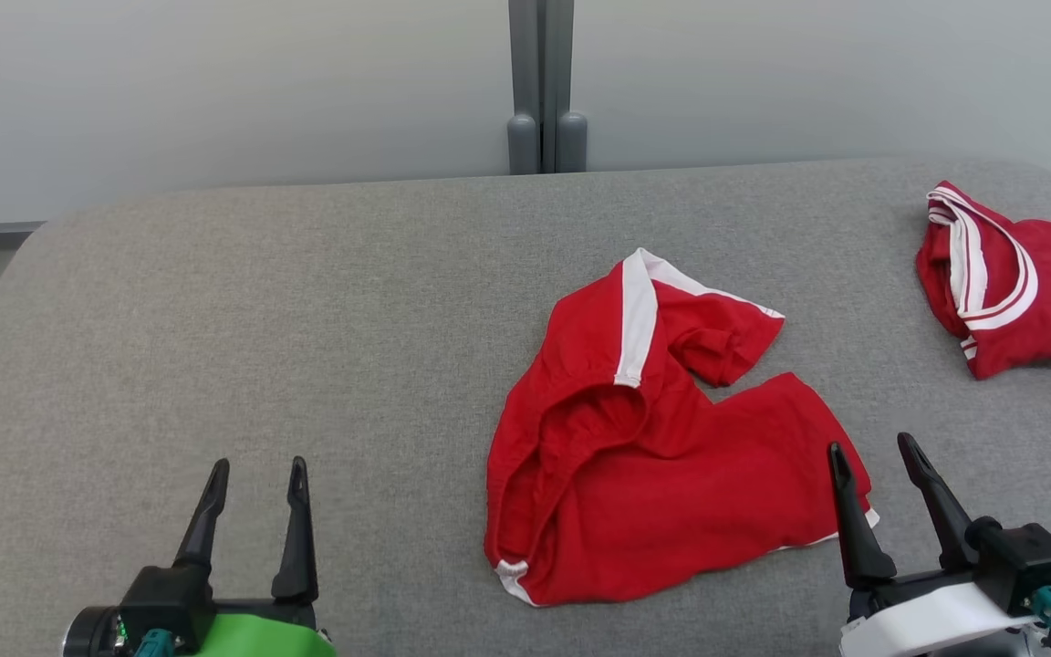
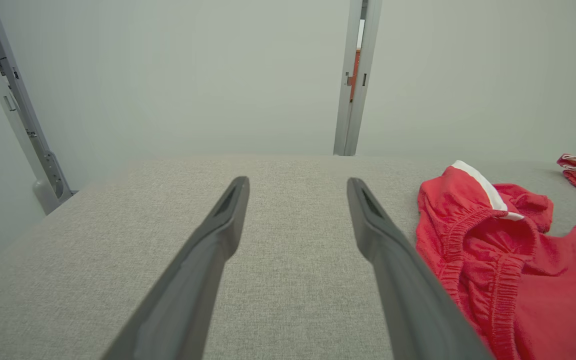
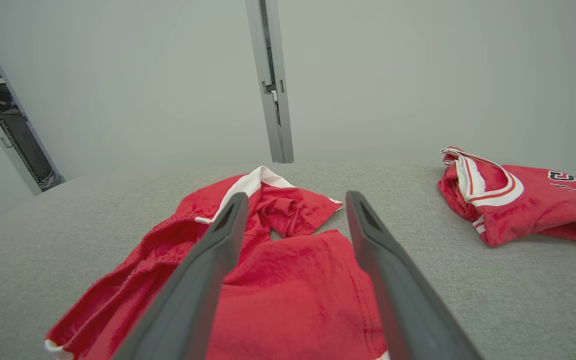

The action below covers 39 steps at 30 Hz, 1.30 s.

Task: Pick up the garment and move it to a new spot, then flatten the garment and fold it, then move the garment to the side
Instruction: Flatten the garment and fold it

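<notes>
Neither tool holds anything, and both sit low over the grey fabric worktop (image 1: 306, 301). The left tool (image 1: 258, 467) has its two dark fingers spread wide, with only bare worktop between them and ahead of them. The right tool (image 1: 872, 447) is spread just as wide, its fingers angled a little to its own left.

The red shorts (image 1: 662, 474) lie crumpled on the worktop between the two tools, much nearer the right one. In the head view the right tool's inner fingertip overlaps the near right corner of the shorts; I cannot tell whether it touches the cloth. In the right wrist view the red shorts (image 3: 288, 295) spread out under and ahead of the right tool (image 3: 296, 197). One leg lies fairly flat between the fingers. The other is bunched farther ahead, with a white side stripe turned up.

Seen from the left tool (image 2: 298, 185), the red shorts (image 2: 518, 280) lie off to its right, with the gathered elastic waistband facing it.

A red jersey (image 1: 1027, 301) with white trim and dark lettering lies in a heap ahead and to the right of the right tool, well apart from the shorts. Beyond the worktop, ahead of both tools, a grey post (image 1: 541, 91) stands against a pale wall.
</notes>
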Available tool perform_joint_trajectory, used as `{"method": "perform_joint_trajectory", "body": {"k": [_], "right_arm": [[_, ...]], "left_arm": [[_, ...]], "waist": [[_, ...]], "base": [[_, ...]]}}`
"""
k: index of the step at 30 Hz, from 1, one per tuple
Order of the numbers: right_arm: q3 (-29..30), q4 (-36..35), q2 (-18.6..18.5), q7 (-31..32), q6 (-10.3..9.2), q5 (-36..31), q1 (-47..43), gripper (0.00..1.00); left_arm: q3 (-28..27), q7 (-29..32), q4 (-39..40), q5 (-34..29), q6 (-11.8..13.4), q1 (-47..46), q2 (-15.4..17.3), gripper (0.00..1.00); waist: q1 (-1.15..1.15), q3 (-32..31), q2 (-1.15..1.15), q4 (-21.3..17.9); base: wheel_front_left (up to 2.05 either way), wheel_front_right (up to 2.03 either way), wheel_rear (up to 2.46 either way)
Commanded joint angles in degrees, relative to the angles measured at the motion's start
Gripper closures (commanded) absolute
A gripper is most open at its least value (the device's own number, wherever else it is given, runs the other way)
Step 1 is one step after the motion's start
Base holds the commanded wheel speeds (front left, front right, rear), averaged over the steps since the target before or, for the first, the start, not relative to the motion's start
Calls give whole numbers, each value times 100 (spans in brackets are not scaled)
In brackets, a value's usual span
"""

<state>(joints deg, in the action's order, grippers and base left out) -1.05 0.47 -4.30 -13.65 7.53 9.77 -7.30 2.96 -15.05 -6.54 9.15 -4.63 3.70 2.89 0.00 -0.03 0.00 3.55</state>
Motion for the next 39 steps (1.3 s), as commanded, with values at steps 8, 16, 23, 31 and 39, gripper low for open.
{"method": "perform_joint_trajectory", "body": {"k": [8, 16, 23, 31, 39], "right_arm": [[325, 434, -205, 241, -10, -179, 514, 0], [522, 1489, -354, 263, -10, -160, 991, 0], [441, 2415, -400, 141, -10, -69, 1355, 0], [209, 3238, -426, -20, -10, 44, 1748, 0], [-37, 3860, -453, -112, -10, 182, 2028, 0]], "left_arm": [[678, -15, -238, -299, -197, -618, 144, 0], [1941, -9, -854, -423, -285, -1174, 234, 0], [3078, -9, -1459, -142, -292, -1494, 515, 0], [4011, -8, -2219, 205, -289, -1883, 706, 0], [4144, -8, -2674, 481, -289, -1976, 870, 0]], "waist": [[0, 221, 0, -39], [0, 506, 0, -132], [0, 700, 0, -224], [0, 812, 0, -315], [0, 814, 0, -320]], "base": [[0, 0, 0], [0, 0, 0], [0, 0, 0], [0, 0, 0], [0, 0, 0]]}}
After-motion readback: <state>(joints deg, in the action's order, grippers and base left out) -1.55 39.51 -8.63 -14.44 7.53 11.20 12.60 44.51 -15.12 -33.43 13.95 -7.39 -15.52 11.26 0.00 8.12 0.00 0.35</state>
